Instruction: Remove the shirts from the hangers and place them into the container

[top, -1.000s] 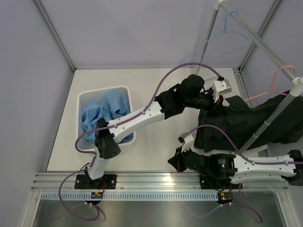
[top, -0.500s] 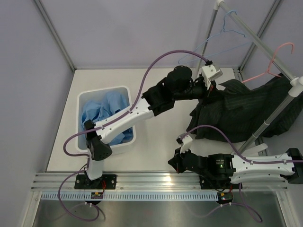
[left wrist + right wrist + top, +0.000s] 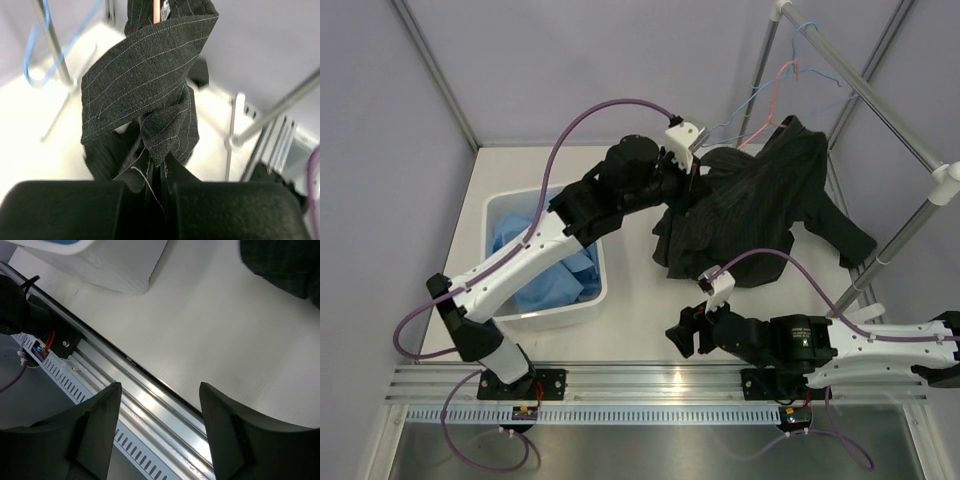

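Observation:
The black pinstriped shirt [image 3: 750,205] hangs in a bunch over the middle of the table, its upper part still near the pink hanger [image 3: 772,105]. My left gripper [image 3: 692,180] is shut on a fold of this shirt [image 3: 150,90]; the fabric runs straight into the closed jaws [image 3: 161,167]. The light blue shirt [image 3: 542,255] lies in the white container [image 3: 496,212]. The bare blue hanger [image 3: 796,55] hangs on the rack beside the pink one. My right gripper [image 3: 682,335] is open and empty [image 3: 160,390], low over the table's front edge.
Grey rack poles [image 3: 865,90] cross the back right, and one leg [image 3: 885,255] slants down to the table. The aluminium rail [image 3: 150,390] runs under my right gripper. The container's corner [image 3: 120,270] and the shirt's hem [image 3: 285,265] show in the right wrist view.
My left gripper has pulled the black shirt leftward, away from the rack's lower end, towards the container. My right gripper has gone from shut to open and has risen slightly.

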`<action>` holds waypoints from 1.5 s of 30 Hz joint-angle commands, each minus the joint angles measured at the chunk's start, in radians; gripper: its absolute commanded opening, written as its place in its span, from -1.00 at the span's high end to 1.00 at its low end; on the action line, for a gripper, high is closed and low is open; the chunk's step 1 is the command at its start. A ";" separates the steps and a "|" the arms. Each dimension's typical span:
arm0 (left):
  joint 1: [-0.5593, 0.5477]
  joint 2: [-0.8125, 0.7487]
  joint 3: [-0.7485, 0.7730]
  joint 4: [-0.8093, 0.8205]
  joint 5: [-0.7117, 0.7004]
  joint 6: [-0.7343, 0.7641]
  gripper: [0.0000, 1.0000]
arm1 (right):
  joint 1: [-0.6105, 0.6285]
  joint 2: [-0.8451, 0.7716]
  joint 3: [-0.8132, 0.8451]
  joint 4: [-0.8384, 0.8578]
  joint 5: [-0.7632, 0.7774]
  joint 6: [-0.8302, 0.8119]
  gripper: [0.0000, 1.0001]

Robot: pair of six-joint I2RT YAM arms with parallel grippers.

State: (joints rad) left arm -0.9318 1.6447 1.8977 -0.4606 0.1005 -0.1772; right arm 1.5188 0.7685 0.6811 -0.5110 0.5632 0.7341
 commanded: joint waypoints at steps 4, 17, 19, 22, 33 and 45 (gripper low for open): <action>-0.019 -0.281 -0.266 -0.039 -0.094 -0.062 1.00 | 0.011 -0.026 0.300 -0.179 0.186 -0.126 -0.53; -0.142 -0.575 -0.495 -0.138 -0.093 -0.162 1.00 | -0.231 0.100 0.664 0.048 0.181 -0.688 -0.04; -0.165 -0.614 -0.537 -0.136 -0.097 -0.177 1.00 | -0.365 0.147 0.738 0.020 0.054 -0.685 -0.04; -0.183 -0.646 -0.565 -0.150 -0.140 -0.191 1.00 | -0.397 0.209 0.819 -0.009 0.043 -0.711 -0.04; -0.211 -0.689 -0.568 -0.170 -0.162 -0.197 1.00 | -0.479 0.238 0.818 0.014 -0.049 -0.697 0.00; -0.222 -0.691 -0.571 -0.145 -0.121 -0.192 1.00 | -0.575 0.229 0.706 0.083 -0.157 -0.662 0.11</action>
State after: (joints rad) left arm -1.1477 0.9760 1.3151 -0.6945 -0.0338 -0.3668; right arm 0.9607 0.9920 1.3937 -0.4873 0.4664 0.0711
